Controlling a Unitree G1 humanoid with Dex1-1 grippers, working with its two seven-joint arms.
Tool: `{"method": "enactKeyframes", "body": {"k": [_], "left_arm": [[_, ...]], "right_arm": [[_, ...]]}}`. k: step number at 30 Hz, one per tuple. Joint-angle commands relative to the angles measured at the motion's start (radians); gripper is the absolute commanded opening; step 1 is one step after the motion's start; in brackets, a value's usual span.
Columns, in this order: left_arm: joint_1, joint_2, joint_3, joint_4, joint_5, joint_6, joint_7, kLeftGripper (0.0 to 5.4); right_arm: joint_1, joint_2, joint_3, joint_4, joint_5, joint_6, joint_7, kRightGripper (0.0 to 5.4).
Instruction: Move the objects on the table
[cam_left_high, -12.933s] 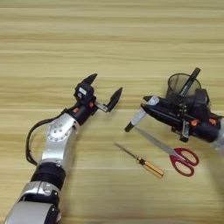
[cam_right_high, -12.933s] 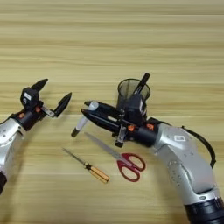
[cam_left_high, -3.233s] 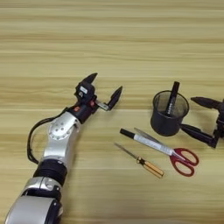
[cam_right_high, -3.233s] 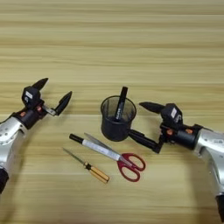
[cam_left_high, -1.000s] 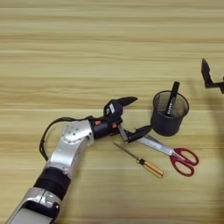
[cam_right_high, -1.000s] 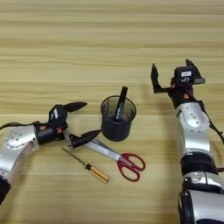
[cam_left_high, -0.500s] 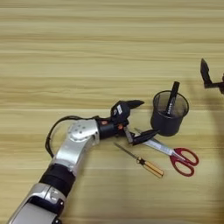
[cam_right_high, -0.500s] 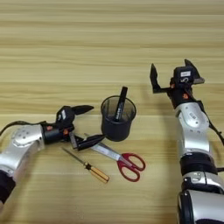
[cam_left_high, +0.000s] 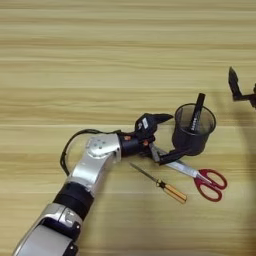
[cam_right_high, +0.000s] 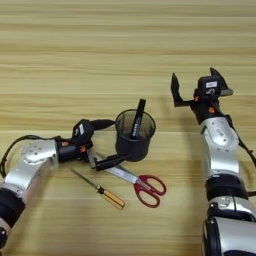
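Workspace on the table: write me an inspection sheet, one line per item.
Surface: wooden table, light tan grain.
Job's things: black mesh pen cup upright, black marker standing in it; white marker not clearly seen, lying at the left gripper.
Clutter: red-handled scissors and orange-handled screwdriver lying in front of the cup.
Grippers: left gripper open, beside the cup's left side, lower finger at its base; right gripper open, raised to the right, apart from everything.
Cables: black cable looping at the left arm.
Surroundings: nothing seen.
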Motion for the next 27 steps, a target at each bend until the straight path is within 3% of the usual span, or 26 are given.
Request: {"method": "enactKeyframes", "body": {"k": [1,27], "left_arm": [[-0.025,-0.018,-0.014,0.014,0.023,0.012,0.004,5.4],[-0.139,-0.128,-0.003,0.178,0.077,-0.008,0.087,5.4]], "right_arm": [[-0.017,0.006,0.001,-0.008,0.002,-0.005,-0.003,5.37],[-0.02,0.007,0.0,0.003,0.004,-0.007,0.002,5.37]]}}
